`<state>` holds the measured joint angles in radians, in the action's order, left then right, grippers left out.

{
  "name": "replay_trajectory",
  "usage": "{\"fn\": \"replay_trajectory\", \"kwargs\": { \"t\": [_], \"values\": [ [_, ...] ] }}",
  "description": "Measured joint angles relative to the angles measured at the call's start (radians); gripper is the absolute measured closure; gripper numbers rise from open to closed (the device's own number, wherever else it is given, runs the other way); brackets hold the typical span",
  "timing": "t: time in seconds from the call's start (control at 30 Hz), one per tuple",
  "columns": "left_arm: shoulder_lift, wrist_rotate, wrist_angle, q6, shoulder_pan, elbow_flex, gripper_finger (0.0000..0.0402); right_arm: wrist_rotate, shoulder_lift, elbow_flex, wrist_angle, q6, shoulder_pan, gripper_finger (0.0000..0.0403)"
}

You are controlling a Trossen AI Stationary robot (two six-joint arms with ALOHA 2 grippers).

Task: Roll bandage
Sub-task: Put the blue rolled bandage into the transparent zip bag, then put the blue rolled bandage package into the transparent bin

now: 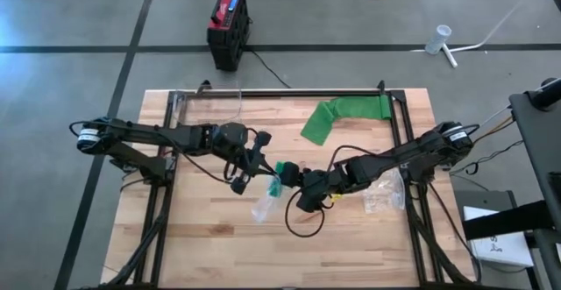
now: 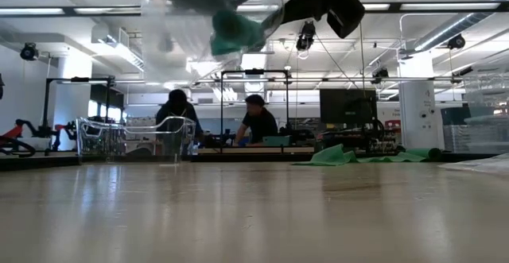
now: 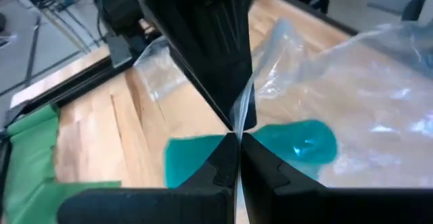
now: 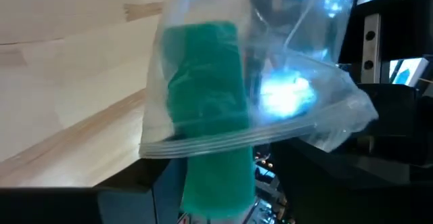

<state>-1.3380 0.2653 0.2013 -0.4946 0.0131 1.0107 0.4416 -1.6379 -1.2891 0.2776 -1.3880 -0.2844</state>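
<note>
At the centre of the high view, above the wooden worktop (image 1: 210, 237), the left pincer (image 1: 248, 178) is pressed together on the edge of a clear zip bag (image 1: 266, 204). A teal bandage roll (image 1: 283, 169) sits half inside the bag's mouth. The right pincer (image 1: 296, 179) is at the roll; I cannot tell whether it grips. A green cloth (image 1: 337, 117) lies upper right.

both arms reach inward and meet near mid-desk, raised above its surface. the left end effector (image 1: 250, 174) points toward the right arm with its fingers (image 3: 223, 163) pressed fully together. the right end effector (image 1: 295, 183) faces it, jaws parted, its wrist bent back toward its own side.
</note>
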Motion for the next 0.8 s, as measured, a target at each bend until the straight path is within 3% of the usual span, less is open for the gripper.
{"fn": "replay_trajectory", "kwargs": {
  "t": [0.2,0.37,0.53,0.8],
  "values": [
    [0.015,-0.103,0.008,-0.044,-0.012,0.000,0.0401,0.017,0.000,0.000,0.003,0.000,0.012,0.0199],
    [0.049,-0.237,0.023,-0.073,-0.046,0.000,0.0401,0.154,0.020,0.000,0.002,0.001,0.005,0.0189],
    [0.100,-0.473,0.052,-0.115,-0.128,0.000,0.0401,0.260,0.089,0.000,-0.031,0.101,0.006,0.0181],
    [0.128,-0.879,0.086,-0.118,-0.237,-0.008,0.0401,0.268,0.167,-0.023,-0.095,0.485,0.023,0.0190]
  ]
}}
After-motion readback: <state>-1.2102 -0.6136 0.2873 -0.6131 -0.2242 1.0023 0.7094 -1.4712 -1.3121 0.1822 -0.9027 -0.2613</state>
